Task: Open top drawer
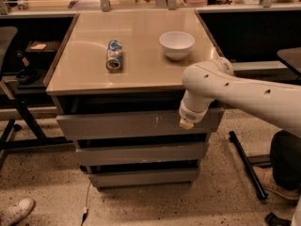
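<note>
The top drawer (122, 125) is the widest grey front, just under the tan tabletop (141, 65), with white scuff marks right of centre. A dark gap shows above its front edge, and its tray is hidden. My gripper (186, 123) hangs from the white arm (235, 91), which comes in from the right. It sits at the right part of the drawer front, below its upper edge and the dark gap.
A can (114, 55) lies on its side on the tabletop, and a white bowl (177, 44) stands to its right. Two narrower grey drawers (141, 153) sit below. A shoe (16, 211) is at the bottom left, a black bar (247, 166) on the floor at the right, and a black stand (19, 112) at the left.
</note>
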